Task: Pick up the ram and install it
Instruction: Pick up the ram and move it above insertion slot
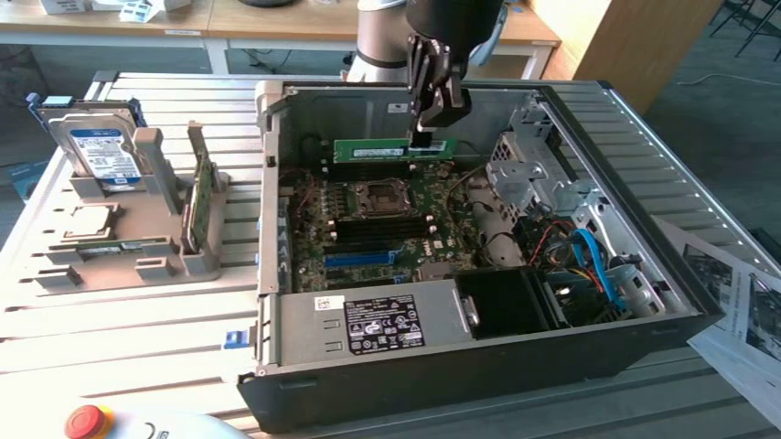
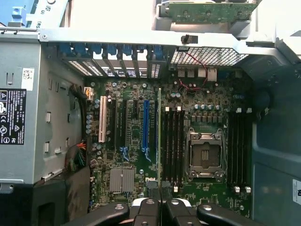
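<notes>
**Ram gripped over the board, not yet seated**

Exterior view: my gripper (image 1: 423, 139) hangs inside the open computer case (image 1: 488, 366). It is pinched narrow on the upper edge of the ram (image 1: 372, 147). The ram lies level at the CPU socket's (image 1: 375, 197) twelve o'clock, just above the black memory slots (image 1: 366, 169). From that I judge the pick-up done. At the case's nine o'clock, a grey holder (image 1: 146, 247) on the surface (image 1: 123, 320) carries a hard drive (image 1: 104, 146) and a broader green card (image 1: 199, 197), both well apart from the work.

Wrist view: I see the ram (image 2: 159, 136) edge-on, a thin green line running out from between the closed gripper (image 2: 160, 207) tips. It lies between the blue expansion slot (image 2: 145, 127) and the bank of memory slots (image 2: 175, 141), just beside the nearest one. I cannot tell whether its lower edge touches a slot. I judge the seating not yet done.
</notes>
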Robot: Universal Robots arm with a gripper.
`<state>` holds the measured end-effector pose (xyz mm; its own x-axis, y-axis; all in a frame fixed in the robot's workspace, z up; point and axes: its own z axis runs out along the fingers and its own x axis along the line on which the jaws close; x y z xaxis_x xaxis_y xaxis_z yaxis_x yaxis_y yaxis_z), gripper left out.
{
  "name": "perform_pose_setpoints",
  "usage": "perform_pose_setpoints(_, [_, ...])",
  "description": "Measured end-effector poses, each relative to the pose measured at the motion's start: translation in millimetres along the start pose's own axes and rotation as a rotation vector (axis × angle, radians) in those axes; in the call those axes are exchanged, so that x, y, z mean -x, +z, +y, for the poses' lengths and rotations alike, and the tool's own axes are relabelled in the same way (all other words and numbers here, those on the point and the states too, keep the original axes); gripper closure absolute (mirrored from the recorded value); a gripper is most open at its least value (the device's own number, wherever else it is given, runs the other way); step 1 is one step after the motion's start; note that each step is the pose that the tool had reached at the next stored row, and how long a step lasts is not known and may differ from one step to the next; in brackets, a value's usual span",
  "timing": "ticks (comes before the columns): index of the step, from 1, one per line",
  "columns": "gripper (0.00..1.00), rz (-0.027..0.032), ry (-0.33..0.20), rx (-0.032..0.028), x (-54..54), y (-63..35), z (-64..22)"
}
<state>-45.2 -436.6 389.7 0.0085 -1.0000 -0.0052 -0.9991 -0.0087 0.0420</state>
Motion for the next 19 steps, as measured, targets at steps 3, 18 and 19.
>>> perform_pose_setpoints(3, [0.88, 0.0000, 0.000, 0.0000, 0.0, 0.0, 0.0])
perform_pose_setpoints(18, [0.88, 0.0001, 0.000, 0.0000, 12.1, 0.4, -5.2])
perform_pose_setpoints(19, [0.88, 0.0000, 0.000, 0.0000, 13.6, 0.5, -5.8])
